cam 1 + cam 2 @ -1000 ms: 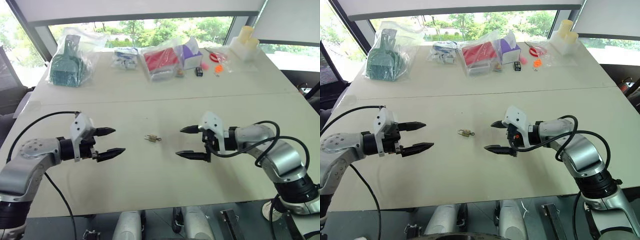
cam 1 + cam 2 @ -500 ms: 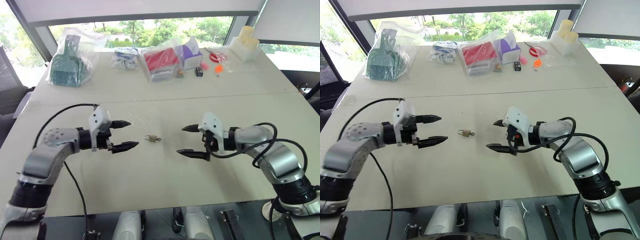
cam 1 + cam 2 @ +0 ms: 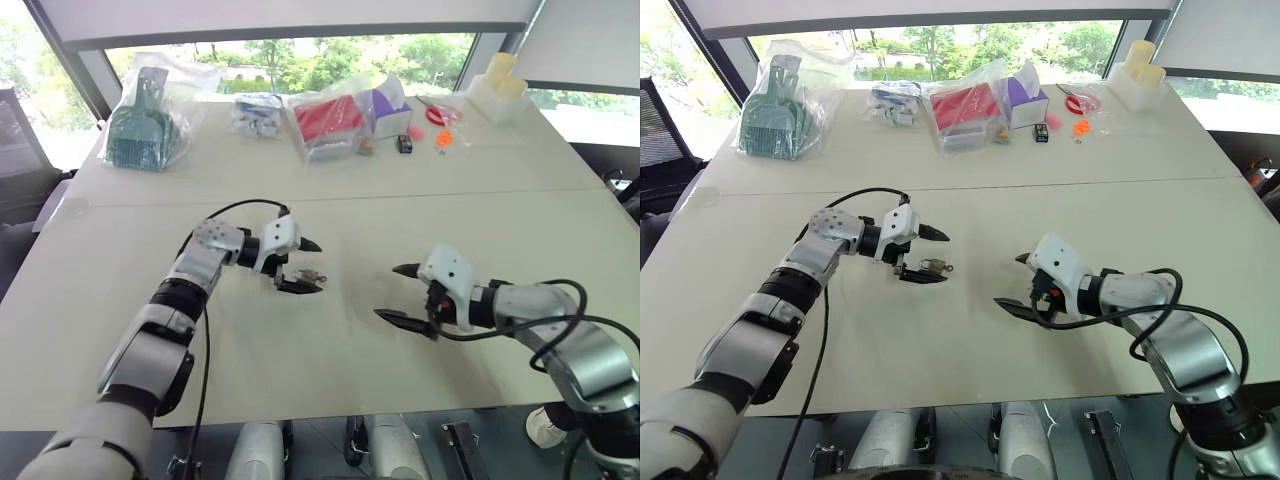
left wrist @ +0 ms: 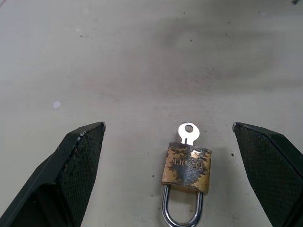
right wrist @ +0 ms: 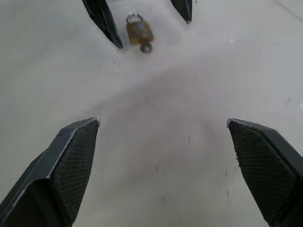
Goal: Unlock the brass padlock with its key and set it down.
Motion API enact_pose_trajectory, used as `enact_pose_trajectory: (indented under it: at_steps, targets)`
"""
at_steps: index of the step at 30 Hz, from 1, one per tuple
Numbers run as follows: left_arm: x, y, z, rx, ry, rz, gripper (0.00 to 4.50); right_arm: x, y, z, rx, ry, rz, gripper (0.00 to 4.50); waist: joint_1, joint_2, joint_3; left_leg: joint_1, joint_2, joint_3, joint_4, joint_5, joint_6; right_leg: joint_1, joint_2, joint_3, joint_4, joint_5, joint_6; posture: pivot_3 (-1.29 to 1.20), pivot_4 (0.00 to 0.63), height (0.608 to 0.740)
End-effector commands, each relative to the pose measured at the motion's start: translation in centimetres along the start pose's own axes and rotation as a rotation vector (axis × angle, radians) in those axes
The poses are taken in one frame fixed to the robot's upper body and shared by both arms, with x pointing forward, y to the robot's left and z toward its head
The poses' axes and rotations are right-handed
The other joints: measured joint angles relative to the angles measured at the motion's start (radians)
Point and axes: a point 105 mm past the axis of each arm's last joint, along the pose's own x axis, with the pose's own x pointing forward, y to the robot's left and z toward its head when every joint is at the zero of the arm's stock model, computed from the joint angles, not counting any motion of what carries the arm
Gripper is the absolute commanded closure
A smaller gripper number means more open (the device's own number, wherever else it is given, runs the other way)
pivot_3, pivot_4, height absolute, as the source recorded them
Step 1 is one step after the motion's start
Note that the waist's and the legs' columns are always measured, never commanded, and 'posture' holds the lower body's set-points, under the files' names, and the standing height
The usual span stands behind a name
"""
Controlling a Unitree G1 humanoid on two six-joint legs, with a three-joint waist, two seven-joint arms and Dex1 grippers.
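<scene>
The small yellow brass padlock [image 4: 186,170] lies flat on the pale counter [image 3: 330,360], its tiny silver key [image 4: 188,132] in it. The left gripper [image 3: 306,266] sits wide around it, ready to grab. The right gripper [image 3: 398,292], wide and empty, waits at 3 o'clock

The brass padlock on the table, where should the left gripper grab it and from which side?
Grip the brass padlock across its flat body, a finger on each narrow side. It lies flat between the open left gripper fingers, so probably come straight down. That leaves the shackle and the key in its base free.
</scene>
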Motion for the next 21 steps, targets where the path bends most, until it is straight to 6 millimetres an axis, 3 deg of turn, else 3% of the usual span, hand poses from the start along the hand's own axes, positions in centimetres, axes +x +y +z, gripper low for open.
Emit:
enact_pose_trajectory:
  at_steps: [1, 10, 21]
  targets:
    - [0.2, 0.0, -0.4, 0.048, 0.056, -0.053, 0.02, -1.4, 0.3, 1.0, -0.03, -0.017, -0.062, 0.0, 0.001, -0.001, 0.0, 0.0, 0.0, -0.001, 0.0, 0.0, 0.0, 0.0, 0.0, 0.0, 0.0, 0.0, 0.0, 0.0, 0.15, 0.74]
    - [0.0, -0.1, -1.5, 0.071, 0.16, -0.104, 0.02, -1.8, 1.0, 1.0, -0.017, -0.007, -0.09, 0.0, 0.0, -0.002, -0.001, 0.001, 0.0, -0.006, 0.0, 0.0, 0.0, 0.001, 0.0, 0.0, 0.0, 0.0, 0.0, 0.0, 0.15, 0.74]
    - [-2.3, -1.1, -3.5, 0.018, 0.212, -0.131, 0.02, -1.4, 0.5, 1.5, -0.036, -0.008, -0.082, 0.0, -0.027, -0.003, -0.002, 0.001, 0.001, -0.007, 0.0, 0.0, 0.001, 0.001, 0.001, -0.001, 0.001, 0.0, -0.001, 0.0, 0.15, 0.74]
